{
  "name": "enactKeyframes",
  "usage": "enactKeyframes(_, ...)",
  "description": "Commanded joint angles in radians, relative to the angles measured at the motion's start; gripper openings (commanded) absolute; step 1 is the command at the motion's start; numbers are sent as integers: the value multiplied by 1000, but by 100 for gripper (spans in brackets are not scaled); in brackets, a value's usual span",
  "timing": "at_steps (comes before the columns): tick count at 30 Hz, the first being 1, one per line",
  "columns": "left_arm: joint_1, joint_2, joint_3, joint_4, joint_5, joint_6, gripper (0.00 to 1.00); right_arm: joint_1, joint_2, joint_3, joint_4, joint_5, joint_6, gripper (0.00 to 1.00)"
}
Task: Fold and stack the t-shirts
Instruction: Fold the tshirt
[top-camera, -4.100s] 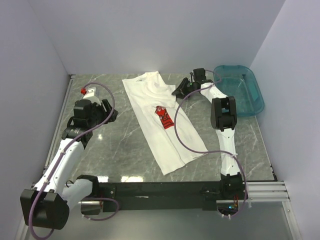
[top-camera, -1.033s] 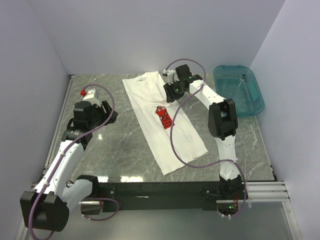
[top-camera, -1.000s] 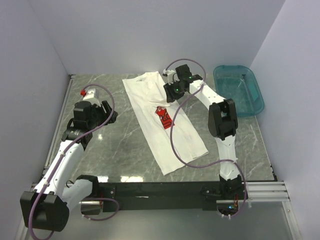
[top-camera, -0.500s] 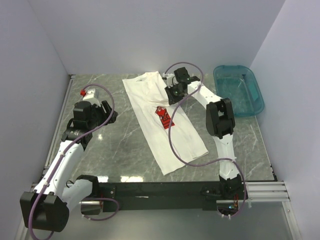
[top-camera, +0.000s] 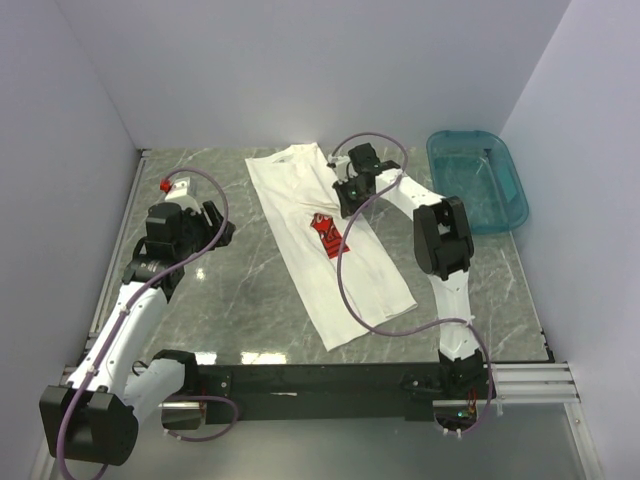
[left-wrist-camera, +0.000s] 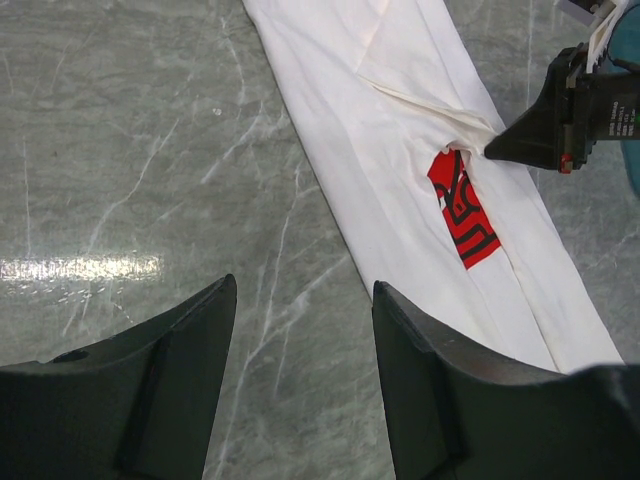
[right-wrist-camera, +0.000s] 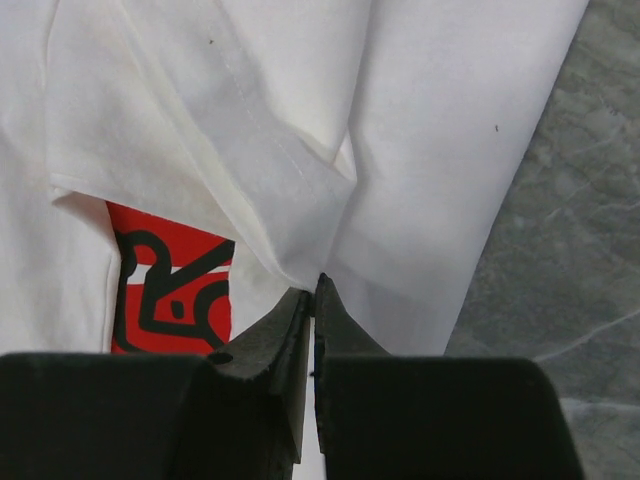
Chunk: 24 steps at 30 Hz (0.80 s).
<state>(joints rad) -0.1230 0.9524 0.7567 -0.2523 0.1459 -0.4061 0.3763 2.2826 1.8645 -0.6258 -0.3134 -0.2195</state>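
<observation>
One t-shirt (top-camera: 335, 265): a long folded strip, lying diagonally on the worktop (top-camera: 230, 300).
My right fingers (right-wrist-camera: 313, 300): pinched shut on a fold beside the red print (right-wrist-camera: 170, 290).
My left fingers (top-camera: 215, 223): open, empty, over bare worktop.

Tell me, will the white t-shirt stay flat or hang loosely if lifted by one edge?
Probably hang loosely: the t-shirt creases where the right gripper pinches it. It looks thin and light, so it may drag across the glossy table.
</observation>
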Motion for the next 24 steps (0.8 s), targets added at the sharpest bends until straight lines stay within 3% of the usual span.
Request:
enactKeyframes(1,-1,-27,-2,35,20,0,63,-5,-101,-42,54,34,51,1)
enactKeyframes(10,-1,-30,-3,33,17,3,63,-5,-155,-126,86,122,26,15)
enactKeyframes(14,-1,-30,-2,33,18,3,63,-7,-205,-159,55,73,-36,30)
enactKeyframes(17,-1,-32,-2,33,18,3,63,-10,-251,-183,52,10,-58,34)
enactKeyframes(21,-1,-27,-2,39,26,0,63,-16,-203,-57,28,-59,9,27)
enactKeyframes(24,0,-29,0,35,21,0,63,-14,-74,69,-37,-154,100,12)
